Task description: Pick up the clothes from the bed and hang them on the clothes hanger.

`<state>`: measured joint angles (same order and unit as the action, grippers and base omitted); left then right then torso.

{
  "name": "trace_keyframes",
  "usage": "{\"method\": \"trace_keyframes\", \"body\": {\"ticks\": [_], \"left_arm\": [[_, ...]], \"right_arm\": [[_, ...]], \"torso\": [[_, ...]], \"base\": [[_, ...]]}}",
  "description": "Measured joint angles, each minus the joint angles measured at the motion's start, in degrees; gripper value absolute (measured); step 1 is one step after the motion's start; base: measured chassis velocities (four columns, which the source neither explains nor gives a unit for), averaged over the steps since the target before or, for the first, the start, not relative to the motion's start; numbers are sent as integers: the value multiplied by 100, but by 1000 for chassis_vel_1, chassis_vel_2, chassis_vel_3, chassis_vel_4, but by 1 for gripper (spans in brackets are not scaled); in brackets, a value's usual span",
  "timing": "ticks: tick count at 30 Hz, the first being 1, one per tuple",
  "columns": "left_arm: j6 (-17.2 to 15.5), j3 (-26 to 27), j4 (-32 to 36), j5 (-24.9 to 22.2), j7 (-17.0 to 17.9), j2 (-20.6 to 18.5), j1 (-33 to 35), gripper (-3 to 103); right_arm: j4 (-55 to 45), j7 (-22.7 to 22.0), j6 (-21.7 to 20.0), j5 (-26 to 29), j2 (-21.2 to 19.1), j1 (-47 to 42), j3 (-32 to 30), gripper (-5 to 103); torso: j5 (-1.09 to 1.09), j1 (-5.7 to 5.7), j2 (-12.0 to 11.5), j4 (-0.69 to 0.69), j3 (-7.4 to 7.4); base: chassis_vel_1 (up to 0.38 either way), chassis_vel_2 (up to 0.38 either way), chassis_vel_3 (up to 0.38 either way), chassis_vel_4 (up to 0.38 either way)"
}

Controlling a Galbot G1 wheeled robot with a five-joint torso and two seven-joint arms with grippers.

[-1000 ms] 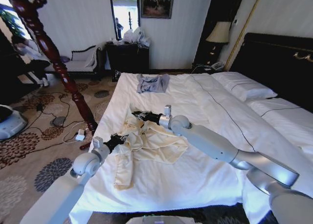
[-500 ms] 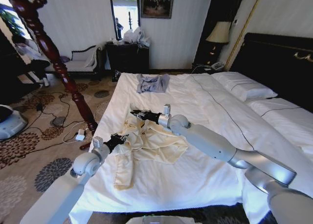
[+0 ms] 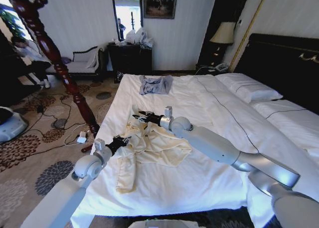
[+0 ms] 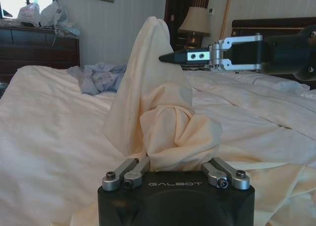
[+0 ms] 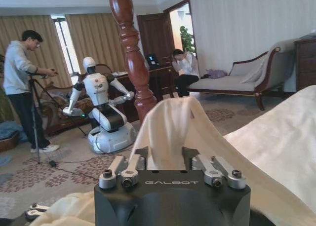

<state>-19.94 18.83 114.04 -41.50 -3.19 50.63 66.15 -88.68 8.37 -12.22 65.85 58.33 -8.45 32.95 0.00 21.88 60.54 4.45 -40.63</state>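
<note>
I have the shirt crumpled on the near left part of the bed, close to its left edge. Both grippers are on it. My left gripper pinches a fold at the shirt's left side; in the left wrist view the cloth bunches up right out of the closed jaws and rises in a peak. My right gripper reaches across from the right and is closing on the far upper edge; in the right wrist view the cream fabric comes straight up from between its partly open jaws.

The relation that matters: the two grips sit close together near the top of the garment, the left one nearer me, the right one farther up the bed. The shirt's long axis runs from there down toward the foot, with one sleeve trailing toward the near edge. A lift, I judge, would leave most of the cloth hanging below both grips.

A small grey-blue garment lies well apart, farther up the bed.

The one readable marking is "GALBOT" on each gripper body.
</note>
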Motion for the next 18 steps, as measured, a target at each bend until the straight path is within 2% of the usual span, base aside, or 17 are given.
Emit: {"method": "trace_keyframes", "body": {"ticks": [1, 3, 6, 10, 18], "left_arm": [[0, 0, 0, 0, 0, 0, 0, 21], [0, -4, -17, 3, 1, 3, -1, 21], [1, -16, -40, 7, 1, 5, -14, 21], [7, -48, -79, 10, 5, 24, -65, 21], [23, -116, -176, 44, -8, 41, -141, 21]], "right_arm": [[0, 0, 0, 0, 0, 0, 0, 39], [70, 121, 32, -32, 44, 30, 14, 28], [143, 225, 79, -81, 74, 61, 23, 23], [211, 400, 167, -107, 84, 105, 33, 2], [299, 618, 468, -44, 156, 154, 33, 0]], "torso": [[0, 0, 0, 0, 0], [0, 0, 0, -1, 0], [0, 0, 0, 0, 0], [0, 0, 0, 0, 0], [0, 0, 0, 0, 0]], "base": [[0, 0, 0, 0], [0, 0, 0, 0], [0, 0, 0, 0], [0, 0, 0, 0], [0, 0, 0, 0]]}}
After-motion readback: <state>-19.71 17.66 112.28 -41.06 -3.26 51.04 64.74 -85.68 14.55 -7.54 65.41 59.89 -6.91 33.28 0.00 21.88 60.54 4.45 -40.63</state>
